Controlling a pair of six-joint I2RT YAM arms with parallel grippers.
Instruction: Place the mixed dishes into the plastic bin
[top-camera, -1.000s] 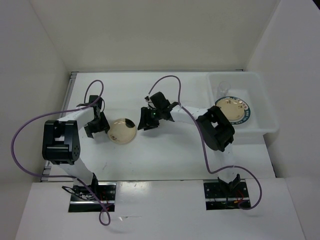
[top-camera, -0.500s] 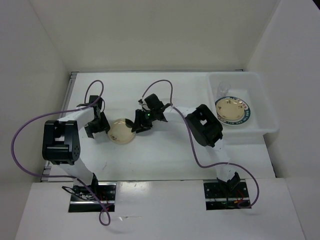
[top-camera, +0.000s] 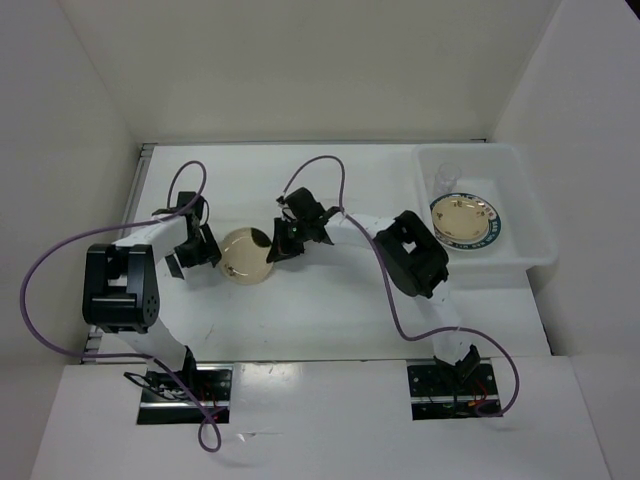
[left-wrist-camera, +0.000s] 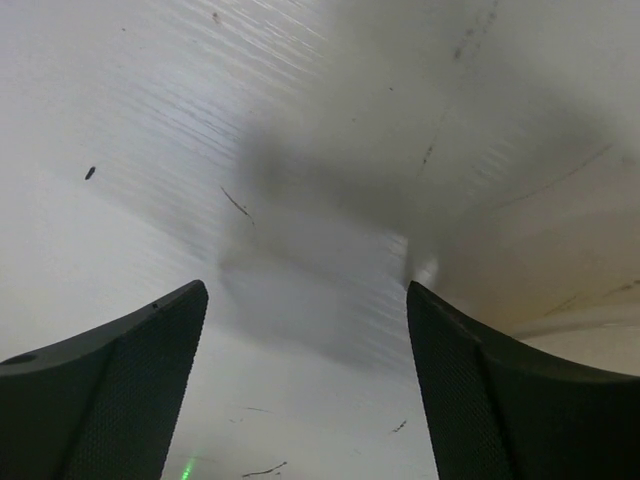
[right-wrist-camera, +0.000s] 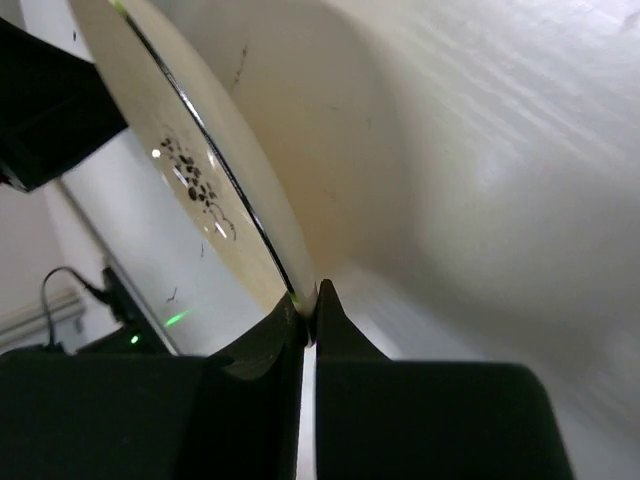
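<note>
**Cream plate (top-camera: 246, 255) pinched, bin part-filled**

Top view: the plastic bin (top-camera: 530, 215) at the counter's (top-camera: 330, 310) right holds a teal-rimmed plate (top-camera: 492, 233) under a second cream plate (top-camera: 462, 218), plus a clear cup (top-camera: 445, 178). I judge one dish left, tilted mid-counter, well apart from the bin, between my left gripper (top-camera: 200, 256) and right gripper (top-camera: 276, 246).

Left wrist: gripper splayed, empty.

Right wrist: gripper clenched on the plate's rim. No readable writing anywhere.
</note>
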